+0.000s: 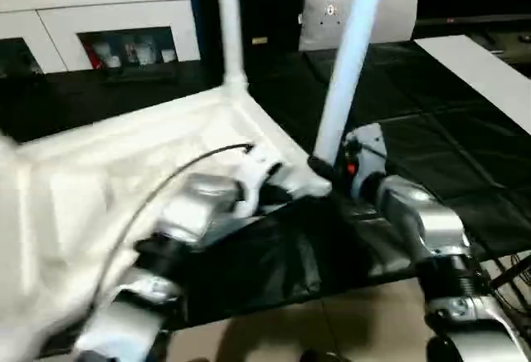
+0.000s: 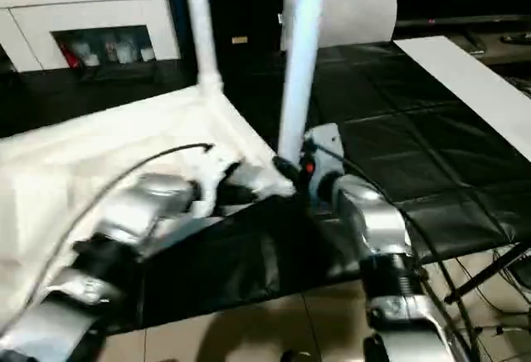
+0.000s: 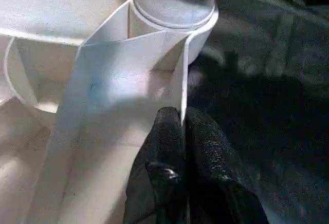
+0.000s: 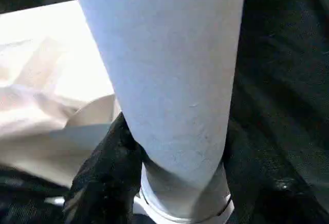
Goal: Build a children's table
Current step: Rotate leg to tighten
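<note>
Left wrist view: left gripper (image 3: 182,126) pinched on thin rib (image 3: 180,88) of upturned table top (image 1: 108,188), beside corner socket (image 3: 172,16). Right gripper (image 4: 175,183) clamped round near leg (image 1: 344,80) low, at that socket, leg leaning. Far leg (image 1: 231,22) seated upright. Risk: leaning leg jams crooked; thin rib slips out, top shifts on black mat (image 1: 465,154).

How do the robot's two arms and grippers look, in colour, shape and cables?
Both forearms are rounded silver shells with black joint bands. A thin black cable arcs over the left forearm. The right forearm has a small red mark near the wrist. The left gripper has textured black fingers.
</note>
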{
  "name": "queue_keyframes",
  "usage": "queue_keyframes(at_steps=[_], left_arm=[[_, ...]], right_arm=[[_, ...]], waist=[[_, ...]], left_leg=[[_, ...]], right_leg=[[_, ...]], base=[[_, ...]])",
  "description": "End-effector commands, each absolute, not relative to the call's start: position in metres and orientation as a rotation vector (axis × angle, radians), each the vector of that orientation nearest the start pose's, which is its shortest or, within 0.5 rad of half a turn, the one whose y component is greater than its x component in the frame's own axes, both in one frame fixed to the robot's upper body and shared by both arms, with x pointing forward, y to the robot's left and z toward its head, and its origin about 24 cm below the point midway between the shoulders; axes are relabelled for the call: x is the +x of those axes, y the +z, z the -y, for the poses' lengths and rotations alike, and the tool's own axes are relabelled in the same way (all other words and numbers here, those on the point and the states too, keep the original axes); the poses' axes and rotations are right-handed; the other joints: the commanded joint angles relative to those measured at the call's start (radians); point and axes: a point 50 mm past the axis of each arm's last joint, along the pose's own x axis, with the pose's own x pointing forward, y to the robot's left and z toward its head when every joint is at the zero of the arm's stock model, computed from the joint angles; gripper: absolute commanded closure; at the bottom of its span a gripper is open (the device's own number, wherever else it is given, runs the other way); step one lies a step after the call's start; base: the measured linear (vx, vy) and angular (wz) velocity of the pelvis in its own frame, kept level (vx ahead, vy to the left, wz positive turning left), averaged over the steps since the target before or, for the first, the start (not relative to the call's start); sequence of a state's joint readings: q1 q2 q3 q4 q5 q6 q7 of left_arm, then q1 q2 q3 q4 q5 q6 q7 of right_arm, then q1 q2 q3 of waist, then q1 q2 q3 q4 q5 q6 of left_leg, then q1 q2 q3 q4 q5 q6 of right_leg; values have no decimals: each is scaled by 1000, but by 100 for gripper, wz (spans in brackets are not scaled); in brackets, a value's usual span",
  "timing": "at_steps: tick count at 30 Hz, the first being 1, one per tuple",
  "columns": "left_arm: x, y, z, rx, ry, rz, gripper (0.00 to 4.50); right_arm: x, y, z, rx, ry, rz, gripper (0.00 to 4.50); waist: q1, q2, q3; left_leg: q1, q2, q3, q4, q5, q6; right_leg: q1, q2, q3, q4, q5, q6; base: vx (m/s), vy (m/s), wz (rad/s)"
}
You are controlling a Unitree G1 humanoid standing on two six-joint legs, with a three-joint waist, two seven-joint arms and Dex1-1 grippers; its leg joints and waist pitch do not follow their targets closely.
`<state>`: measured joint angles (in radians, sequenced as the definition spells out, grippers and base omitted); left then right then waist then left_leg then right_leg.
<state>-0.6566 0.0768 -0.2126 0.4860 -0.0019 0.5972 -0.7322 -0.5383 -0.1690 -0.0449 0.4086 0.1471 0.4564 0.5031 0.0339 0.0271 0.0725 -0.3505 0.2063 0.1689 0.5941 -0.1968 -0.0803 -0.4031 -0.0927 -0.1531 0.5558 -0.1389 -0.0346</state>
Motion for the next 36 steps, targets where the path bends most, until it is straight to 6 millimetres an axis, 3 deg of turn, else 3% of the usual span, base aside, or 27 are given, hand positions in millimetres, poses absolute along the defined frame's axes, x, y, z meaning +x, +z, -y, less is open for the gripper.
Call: queue_keyframes(at_steps=[1, 3, 4, 6, 7, 8, 14, 17, 21, 24, 25, 28, 29, 32, 36], left_arm=[[331, 75, -42, 127, -987, -475, 450], [329, 72, -42, 151, -992, -478, 450], [328, 71, -43, 160, -996, -477, 450], [328, 72, -47, 187, -1017, -472, 450], [328, 72, -50, 203, -1031, -466, 450], [328, 72, -51, 212, -1037, -462, 450], [324, 68, -70, 267, -1129, -465, 450], [322, 66, -79, 297, -1193, -465, 450], [319, 65, -87, 324, -1265, -476, 450], [313, 67, -96, 369, -1409, -473, 450], [311, 67, -100, 395, -1450, -480, 450], [308, 70, -105, 426, -1515, -493, 450], [308, 71, -106, 435, -1537, -498, 450], [307, 73, -109, 455, -1578, -508, 450], [306, 75, -109, 466, -1616, -511, 450]], right_arm=[[333, 53, 116, 110, 628, -398, 185], [331, 53, 118, 101, 645, -386, 178], [330, 55, 121, 95, 644, -377, 149], [330, 57, 131, 82, 651, -361, 138], [329, 58, 136, 75, 655, -354, 134], [329, 59, 138, 70, 657, -351, 107], [325, 76, 172, -15, 754, -302, 69], [317, 84, 183, -65, 868, -304, 43], [308, 88, 191, -120, 982, -321, 11], [303, 92, 197, -165, 1096, -336, 11], [302, 93, 198, -170, 1122, -340, 35], [299, 94, 197, -165, 1180, -351, 50], [298, 94, 196, -163, 1201, -358, 63], [295, 91, 192, -153, 1255, -382, 91], [292, 87, 188, -152, 1301, -396, 114]], waist=[[12, -12, -68], [13, -13, -68], [17, -10, -65], [22, -12, -67], [24, -7, -67], [25, -8, -68], [36, -7, -70], [41, -9, -70], [51, -8, -65], [62, -7, -67], [64, -5, -67], [74, -5, -66], [75, -10, -67], [78, -7, -68], [78, -11, -68]], left_leg=[[-3, 11, -6, -68, -187, 84], [-5, 11, -5, -68, -176, 90], [-5, 12, -4, -69, -165, 92], [-6, 13, -4, -70, -155, 96], [-6, 14, -5, -70, -152, 97], [-7, 16, -6, -71, -147, 98], [-7, 20, -4, -69, -119, 115], [-7, 20, -4, -68, -122, 125], [-2, 24, -2, -71, -152, 118], [-1, 27, -2, -72, -153, 115], [0, 29, -3, -72, -154, 111], [3, 30, -2, -73, -167, 101], [3, 30, -1, -73, -166, 101], [3, 33, -3, -74, -160, 96], [0, 32, -1, -73, -151, 92]], right_leg=[[56, -61, 48, -86, -447, -78], [58, -60, 48, -84, -439, -82], [57, -61, 50, -83, -439, -83], [60, -61, 52, -81, -425, -85], [60, -62, 52, -79, -417, -87], [61, -61, 53, -76, -398, -91], [64, -62, 59, -62, -308, -138], [65, -59, 60, -59, -293, -144], [61, -62, 61, -65, -350, -133], [60, -63, 63, -61, -338, -142], [59, -62, 63, -59, -330, -149], [58, -64, 65, -59, -341, -155], [58, -64, 65, -59, -342, -155], [58, -65, 66, -54, -333, -161], [60, -67, 67, -54, -330, -162]], base=[[0, 0, 0], [0, 0, 0], [0, 0, 0], [0, 0, 0], [0, 0, 0], [0, 0, 0], [0, 0, 0], [0, 0, 0], [0, 0, 0], [0, 0, 0], [0, 0, 0], [0, 0, 0], [0, 0, 0], [0, 0, 0], [0, 0, 0]])
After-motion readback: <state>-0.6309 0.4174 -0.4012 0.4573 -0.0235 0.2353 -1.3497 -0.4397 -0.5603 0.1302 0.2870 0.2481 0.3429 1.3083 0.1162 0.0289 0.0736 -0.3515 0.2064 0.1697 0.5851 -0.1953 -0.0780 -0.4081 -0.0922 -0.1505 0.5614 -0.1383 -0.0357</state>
